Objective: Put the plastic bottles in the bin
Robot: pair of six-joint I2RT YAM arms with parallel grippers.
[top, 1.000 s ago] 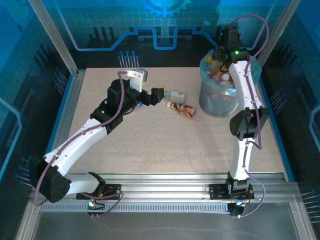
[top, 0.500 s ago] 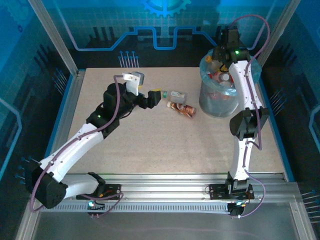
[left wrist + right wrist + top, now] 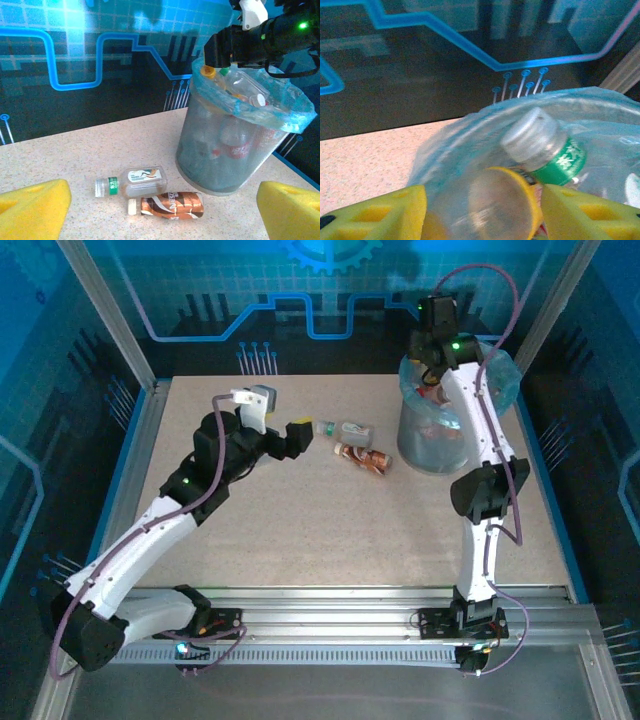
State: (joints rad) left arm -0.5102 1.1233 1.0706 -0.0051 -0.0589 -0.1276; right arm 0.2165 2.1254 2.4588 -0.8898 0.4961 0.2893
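Both jaws of left gripper (image 3: 298, 435) spread wide, empty, aimed at pair lying on table (image 3: 300, 530): clear bottle (image 3: 135, 181), brown bottle (image 3: 170, 205) just beside it, both near bin (image 3: 200, 150). I'd take clear one across body, not cap, and mind brown one rolling. Bin looks nearly full, bottles heaped at rim. Right gripper (image 3: 433, 358) over rim, pads either side of orange-capped bottle (image 3: 500, 205); gripping or letting go, can't tell.
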